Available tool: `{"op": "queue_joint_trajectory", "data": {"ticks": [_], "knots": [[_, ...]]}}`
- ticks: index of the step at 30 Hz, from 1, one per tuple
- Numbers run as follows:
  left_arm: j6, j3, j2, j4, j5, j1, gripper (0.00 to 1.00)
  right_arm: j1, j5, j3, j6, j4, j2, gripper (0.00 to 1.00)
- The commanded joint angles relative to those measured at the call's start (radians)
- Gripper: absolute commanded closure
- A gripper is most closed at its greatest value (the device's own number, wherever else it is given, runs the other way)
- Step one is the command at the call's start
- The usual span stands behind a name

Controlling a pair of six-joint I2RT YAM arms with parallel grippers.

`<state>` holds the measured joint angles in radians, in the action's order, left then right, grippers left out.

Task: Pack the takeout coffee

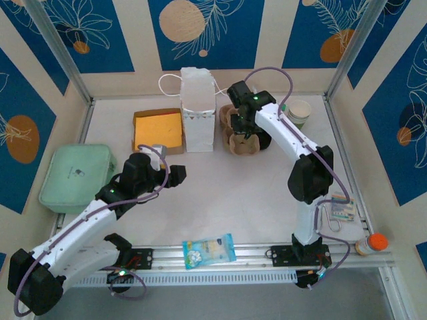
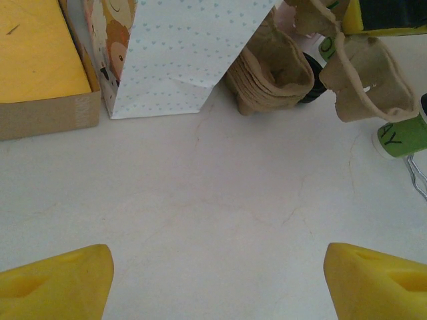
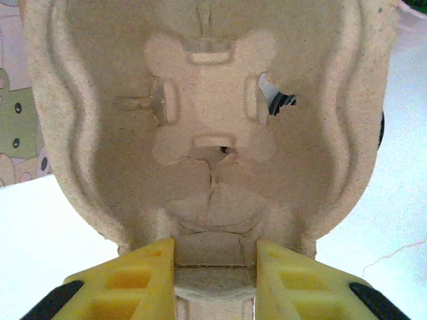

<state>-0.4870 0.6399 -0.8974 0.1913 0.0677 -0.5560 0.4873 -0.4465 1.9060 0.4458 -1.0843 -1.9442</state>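
Coffee cup (image 1: 299, 113) stands upright at the back right of the table (image 1: 267, 193) in the top view. It is just beside the right arm and not between any fingers. Right gripper (image 1: 243, 127) is closed on a pulp carrier (image 1: 245, 141) next to the paper bag (image 1: 198, 110). Left gripper (image 1: 175, 172) hangs mid-table, well apart from all of it. Step looks like readying the carrier. Next move probably calls for setting it flat, letting go, then seating the coffee cup in a pocket.

Left wrist: fingers (image 2: 60, 280) are spread wide over bare table with nothing between them. The bag and carrier (image 2: 370, 80) are ahead. A green printed bit (image 2: 403, 137) at the right edge is probably the cup, can't confirm.

Right wrist: both yellow fingers (image 3: 133, 280) pinch the carrier's middle bridge. The pocket is empty.
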Motion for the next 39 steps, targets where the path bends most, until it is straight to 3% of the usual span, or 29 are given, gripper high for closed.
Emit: {"op": "queue_joint_trajectory", "data": {"ticks": [1, 18, 23, 39], "knots": [[0.035, 0.039, 0.009, 0.021, -0.028, 0.012, 0.18, 0.008, -0.011, -0.027, 0.023, 0.0, 0.056, 0.7], [0.061, 0.15, -0.043, 0.039, -0.056, 0.013, 0.18, 0.003, -0.018, -0.145, 0.036, 0.006, 0.216, 0.7], [0.06, 0.256, -0.08, 0.106, -0.151, 0.021, 0.17, 0.004, -0.012, -0.154, 0.039, 0.006, 0.259, 0.7], [0.077, 0.651, -0.442, 0.165, -0.084, 0.179, 0.16, 0.009, 0.025, -0.197, 0.045, 0.0, 0.381, 0.7]]}}
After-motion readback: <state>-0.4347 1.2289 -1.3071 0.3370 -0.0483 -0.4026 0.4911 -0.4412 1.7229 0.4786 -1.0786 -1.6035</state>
